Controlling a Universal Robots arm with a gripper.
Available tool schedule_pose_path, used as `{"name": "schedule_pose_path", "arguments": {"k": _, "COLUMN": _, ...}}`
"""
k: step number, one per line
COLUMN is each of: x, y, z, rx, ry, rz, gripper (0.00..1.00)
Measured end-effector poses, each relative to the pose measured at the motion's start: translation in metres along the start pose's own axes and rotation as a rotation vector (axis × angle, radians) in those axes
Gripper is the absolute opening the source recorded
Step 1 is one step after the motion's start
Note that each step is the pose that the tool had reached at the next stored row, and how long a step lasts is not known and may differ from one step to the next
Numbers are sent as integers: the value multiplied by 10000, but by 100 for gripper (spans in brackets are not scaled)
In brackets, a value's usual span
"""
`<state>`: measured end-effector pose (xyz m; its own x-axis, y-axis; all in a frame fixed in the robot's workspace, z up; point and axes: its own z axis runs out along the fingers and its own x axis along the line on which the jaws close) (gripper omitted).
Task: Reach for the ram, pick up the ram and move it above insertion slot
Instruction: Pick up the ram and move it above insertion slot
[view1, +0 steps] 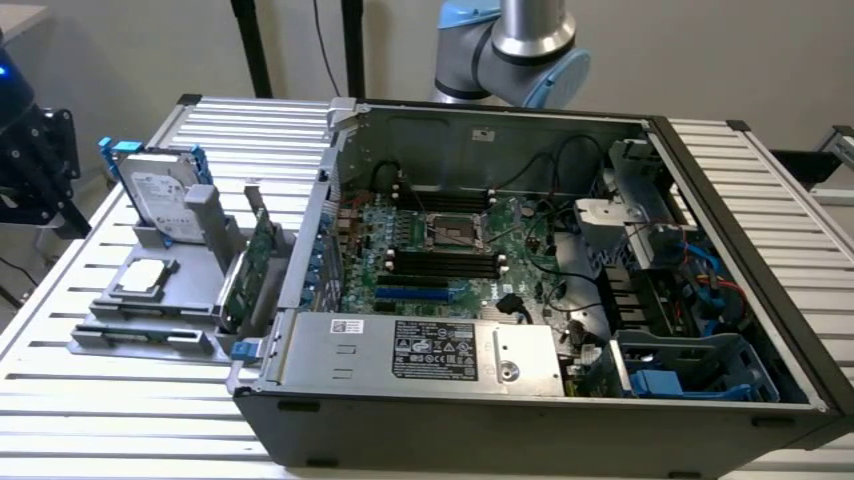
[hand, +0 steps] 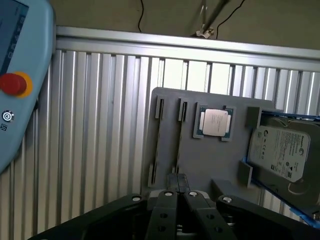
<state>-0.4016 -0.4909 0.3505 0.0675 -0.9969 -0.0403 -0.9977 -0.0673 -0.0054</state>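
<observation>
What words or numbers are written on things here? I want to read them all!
No text can be read here.
Hard drive label: too blurred.
Power supply sticker: too small.
Processor chip: markings too blurred.

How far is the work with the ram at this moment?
Nothing looks done yet: the ram is not picked up. The gripper hangs above the grey holder, jaws shut and empty, over two thin strips standing edge-on in its slots; which is the ram I cannot tell. Grasping, lifting and carrying over the motherboard slots remain.
</observation>
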Motion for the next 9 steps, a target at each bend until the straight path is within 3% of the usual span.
{"name": "schedule_pose_path", "arguments": {"k": 5, "x": 0, "y": -1, "z": -1, "rx": -6, "ry": 0, "rz": 1, "gripper": 12}}
{"name": "schedule_pose_path", "arguments": {"k": 9, "x": 0, "y": -3, "z": 9, "rx": -6, "ry": 1, "rz": 1, "gripper": 30}}
